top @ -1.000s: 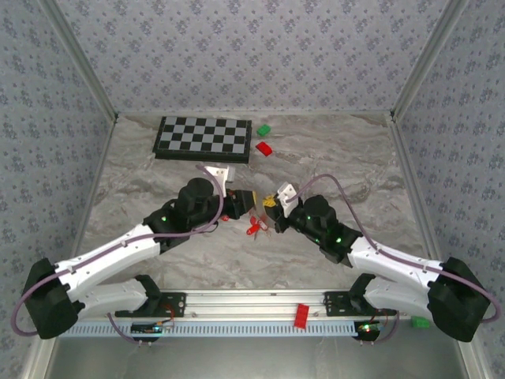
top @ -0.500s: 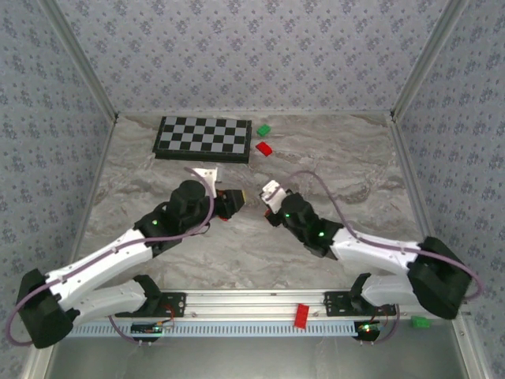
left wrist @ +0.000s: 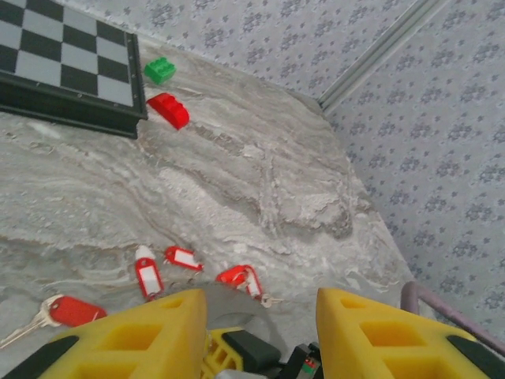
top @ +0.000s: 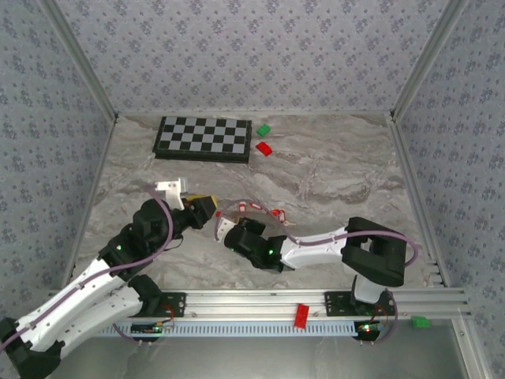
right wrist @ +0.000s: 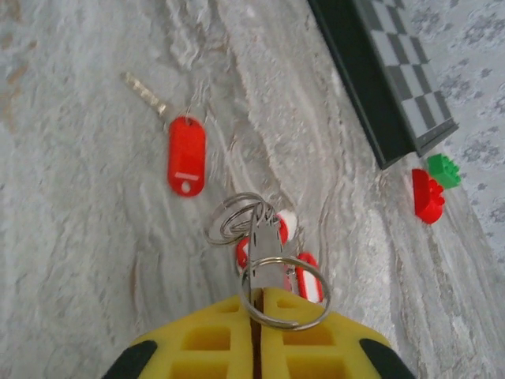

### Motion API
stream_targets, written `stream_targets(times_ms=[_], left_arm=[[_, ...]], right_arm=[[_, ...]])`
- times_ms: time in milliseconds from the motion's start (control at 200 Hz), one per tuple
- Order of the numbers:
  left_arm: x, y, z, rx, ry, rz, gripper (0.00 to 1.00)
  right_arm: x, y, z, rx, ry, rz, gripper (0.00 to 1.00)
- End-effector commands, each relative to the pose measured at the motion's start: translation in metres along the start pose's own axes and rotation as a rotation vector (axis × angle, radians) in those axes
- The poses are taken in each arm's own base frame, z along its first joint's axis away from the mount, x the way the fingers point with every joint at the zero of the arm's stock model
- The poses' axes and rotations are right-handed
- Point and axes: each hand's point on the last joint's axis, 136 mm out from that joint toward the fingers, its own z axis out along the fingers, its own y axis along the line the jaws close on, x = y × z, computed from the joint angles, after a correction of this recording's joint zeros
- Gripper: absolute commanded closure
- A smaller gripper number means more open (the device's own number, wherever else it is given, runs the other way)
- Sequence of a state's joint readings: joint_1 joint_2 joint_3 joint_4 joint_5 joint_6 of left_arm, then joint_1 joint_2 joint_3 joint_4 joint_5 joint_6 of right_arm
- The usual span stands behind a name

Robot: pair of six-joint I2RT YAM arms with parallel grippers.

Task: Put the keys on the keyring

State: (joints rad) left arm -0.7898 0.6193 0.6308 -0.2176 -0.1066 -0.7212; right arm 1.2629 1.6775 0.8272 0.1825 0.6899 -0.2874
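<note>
The right jaws are cut off by the bottom edge of the right wrist view. Their two yellow plastic fingers (right wrist: 197, 347), moulded with square pockets, stand almost together, with a dark slit between them. The thin grey metal wire keyring (right wrist: 286, 292) sits at their tips with its near side caught in that slit, so the right jaws are closed on the keyring. A flat metal shaft (right wrist: 264, 245) runs from it up to a smaller wire loop (right wrist: 239, 215); how these pieces join is hard to make out. Beneath them lie small keys (right wrist: 306, 276) with glossy red plastic heads, partly hidden by the metal. A little farther off, a lone key (right wrist: 187, 154) lies flat on the marbled grey surface (right wrist: 79, 197), its thin metal shaft pointing away to the left.

In the left wrist view the left jaws are open, with their blocky yellow fingers (left wrist: 150, 335) well apart and cropped at the bottom. A dark part between them is too hidden to identify. Just beyond, the red heads show white label windows.

Farther back a red rounded brick (left wrist: 170, 110) and a green studded block (left wrist: 160, 71) lie beside a black-and-grey chequered board (left wrist: 55, 63), which is cut off at the frame edge. From overhead, both sets of jaws are left of the surface's centre and too small to read.
</note>
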Motion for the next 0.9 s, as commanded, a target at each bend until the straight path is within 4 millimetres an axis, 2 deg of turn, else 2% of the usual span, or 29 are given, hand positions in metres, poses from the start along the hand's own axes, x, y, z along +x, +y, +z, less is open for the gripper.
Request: stream_targets(times_ms=[0,50,225,310,390,500,575,710,895], left_arm=[[-0.001,0.011,-0.009,-0.05,-0.005,0.031,0.59],[-0.002,0.014,-0.012,-0.062,-0.008,0.034,0.58],[-0.001,0.023,-0.016,-0.108,-0.002,0.047,0.57],[0.003,0.028,-0.015,-0.131,0.01,0.053,0.57],[0.007,0.033,-0.014,-0.147,0.021,0.058,0.52],[0.013,0.038,-0.012,-0.155,0.036,0.061,0.52],[0.018,0.04,-0.01,-0.156,0.05,0.065,0.52],[0.025,0.045,-0.009,-0.164,0.072,0.07,0.52],[0.03,0.048,-0.009,-0.164,0.083,0.076,0.51]], right_arm=[[0.036,0.017,-0.002,-0.095,0.109,0.029,0.7],[0.034,0.019,-0.006,-0.137,0.102,0.06,0.63],[0.026,0.013,-0.025,-0.285,0.05,0.224,0.6],[0.023,0.0,-0.033,-0.357,0.029,0.35,0.58],[0.019,-0.011,-0.041,-0.427,0.006,0.463,0.55],[0.016,-0.033,-0.043,-0.443,-0.025,0.58,0.51],[0.016,-0.04,-0.043,-0.462,-0.021,0.646,0.51],[0.017,-0.031,-0.042,-0.528,-0.017,0.597,0.59],[0.029,-0.013,-0.03,-0.602,0.034,0.425,0.61]])
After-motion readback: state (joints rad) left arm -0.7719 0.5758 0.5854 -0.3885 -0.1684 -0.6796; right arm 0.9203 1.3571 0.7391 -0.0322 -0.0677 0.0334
